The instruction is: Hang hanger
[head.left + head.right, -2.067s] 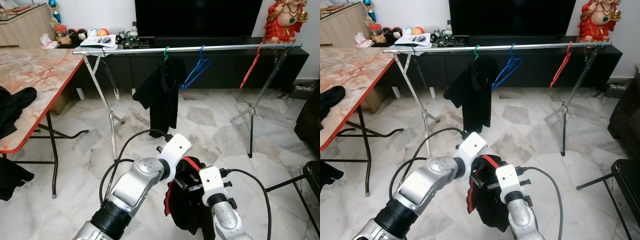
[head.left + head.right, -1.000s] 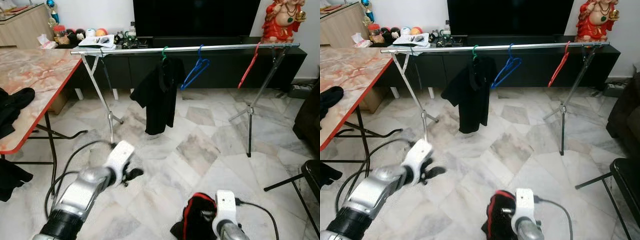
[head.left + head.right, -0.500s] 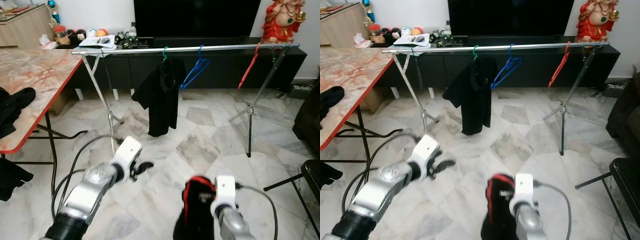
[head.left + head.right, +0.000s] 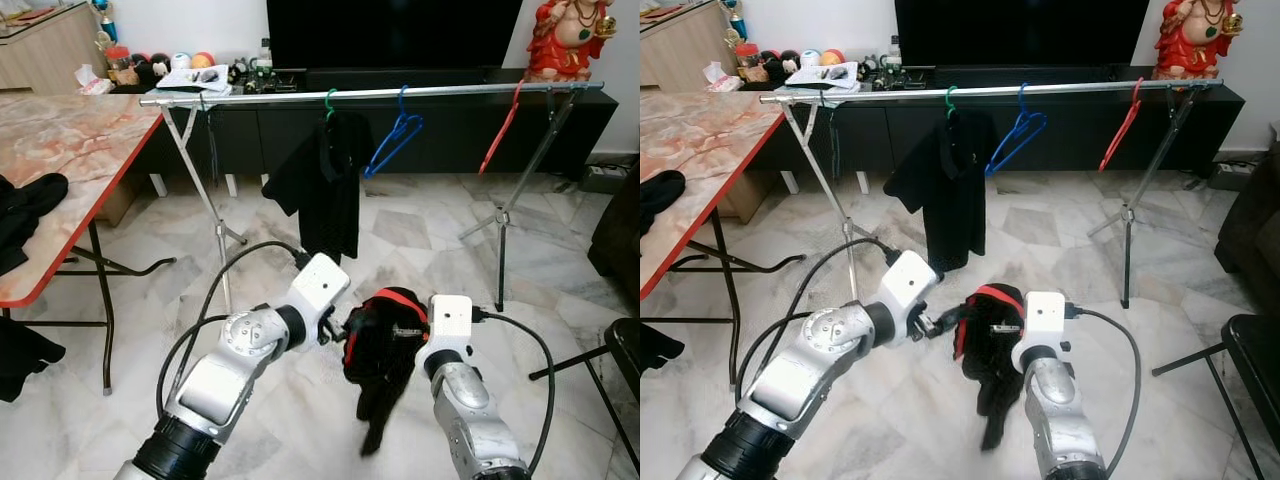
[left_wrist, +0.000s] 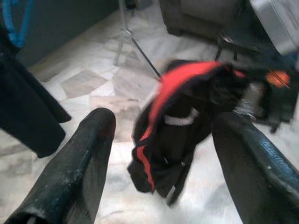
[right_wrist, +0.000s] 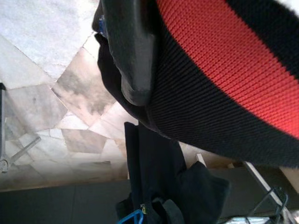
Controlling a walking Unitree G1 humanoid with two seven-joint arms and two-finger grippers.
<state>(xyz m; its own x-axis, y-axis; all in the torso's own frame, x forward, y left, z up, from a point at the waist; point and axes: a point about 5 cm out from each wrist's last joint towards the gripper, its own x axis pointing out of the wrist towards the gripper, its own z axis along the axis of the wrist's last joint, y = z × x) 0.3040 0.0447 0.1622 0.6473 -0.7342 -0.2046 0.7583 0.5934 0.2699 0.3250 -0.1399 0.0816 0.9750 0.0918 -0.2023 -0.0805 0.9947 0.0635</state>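
Two silver metal arms with black elbow collars, white boxy wrist housings, looping black cables, long scuffed matte-black fingers (image 5: 79, 168)

A home living room, by every sign. Pale marble floor tiles (image 4: 420, 270) underfoot. Ahead of the two grippers, a metal clothes rail (image 4: 370, 96) on folding legs, bearing a black shirt (image 4: 322, 185), a blue hanger (image 4: 393, 135) and a red hanger (image 4: 500, 130). Beyond the rail, a long black TV cabinet (image 4: 420, 125) under a large dark television (image 4: 390, 35), with a red figurine (image 4: 570, 40) atop. Off to the left, a marble-topped folding table (image 4: 70, 160).
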